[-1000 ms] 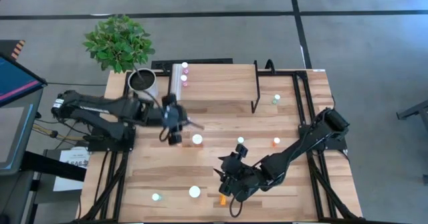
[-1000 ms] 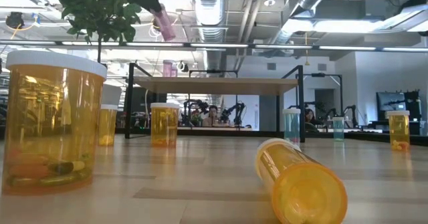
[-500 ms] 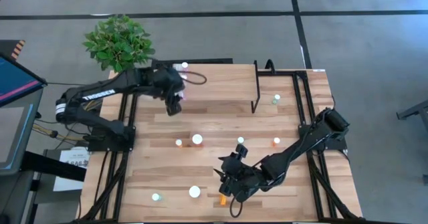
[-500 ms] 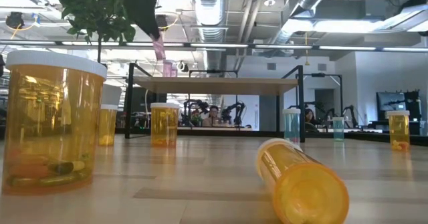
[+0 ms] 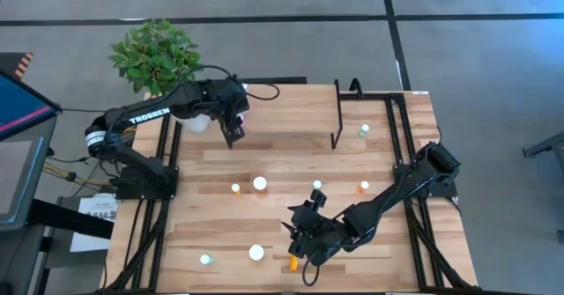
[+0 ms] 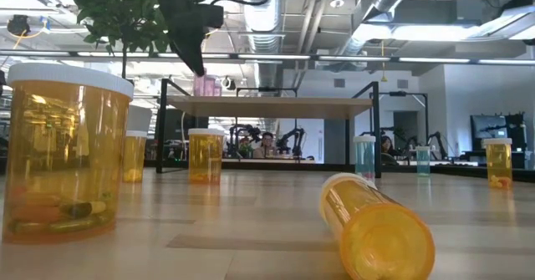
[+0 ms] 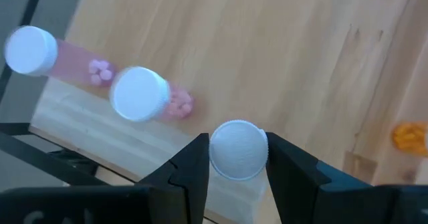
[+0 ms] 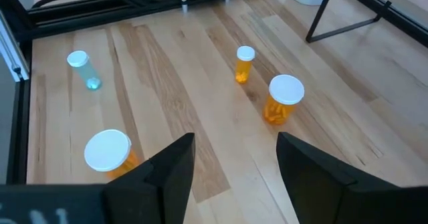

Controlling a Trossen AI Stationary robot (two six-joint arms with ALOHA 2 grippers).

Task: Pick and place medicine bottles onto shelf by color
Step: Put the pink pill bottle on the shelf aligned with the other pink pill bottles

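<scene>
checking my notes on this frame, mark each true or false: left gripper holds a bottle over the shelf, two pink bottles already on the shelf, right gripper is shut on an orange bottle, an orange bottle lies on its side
1. The left gripper holds a white-capped bottle over the shelf. True.
2. Two pink bottles already stand on the shelf. True.
3. The right gripper is shut on an orange bottle. False: it is open and empty, above the table.
4. Every orange bottle stands upright. False: a large orange bottle lies on its side.

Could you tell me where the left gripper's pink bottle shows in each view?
High view: hidden under the left gripper, at the shelf's left end.
Low view: pink bottle at the shelf top, upper left.
Left wrist view: its white cap, bottom centre.
Right wrist view: not in it.
Landmark: the shelf.
</scene>
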